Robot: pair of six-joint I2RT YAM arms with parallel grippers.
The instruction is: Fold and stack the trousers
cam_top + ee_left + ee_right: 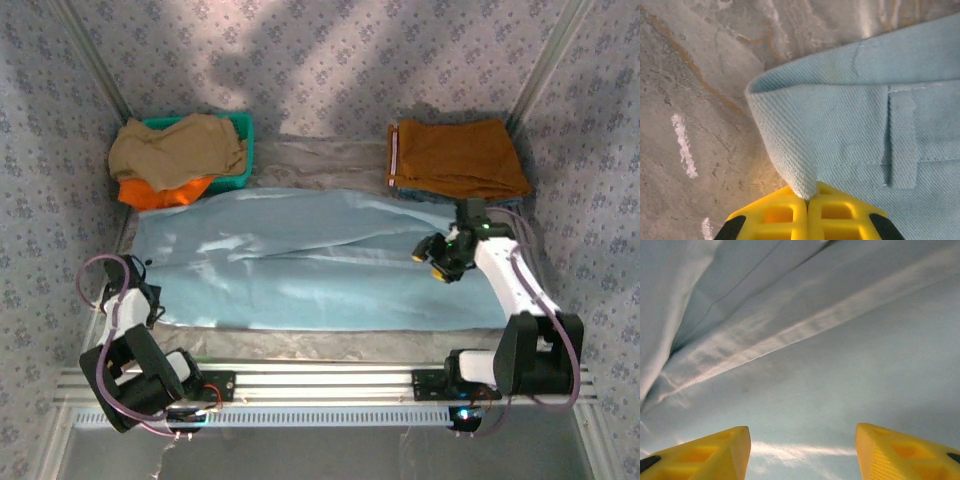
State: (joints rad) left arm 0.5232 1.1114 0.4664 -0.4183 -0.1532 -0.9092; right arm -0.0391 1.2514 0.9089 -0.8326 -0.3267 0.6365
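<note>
Your left gripper (807,202) is pinched shut on the waistband corner of the large pale sky-blue trousers (320,262). They are thin soft cloth, spread flat across the middle of the grey mottled table (700,75), with the waist toward the left arm. The bite looks small: only a tip of the folded edge sits between the yellow fingers, close to a belt loop. If you lift fast or pull sideways, that tip may slide out and the corner will drop in a crumple.

Your right gripper (802,452) hangs over the right-hand end of the trousers with its jaws standing apart, holding nothing. Whether it touches the cloth I cannot tell. If you raise the left alone, the long legs will likely drag and skew, and the fold will land crooked.

Watch the folded rust-orange trousers (455,160) just beyond the right arm, and the teal plastic basket (247,150) of tan and orange garments at the far left. A wide sweep could snag either one.
</note>
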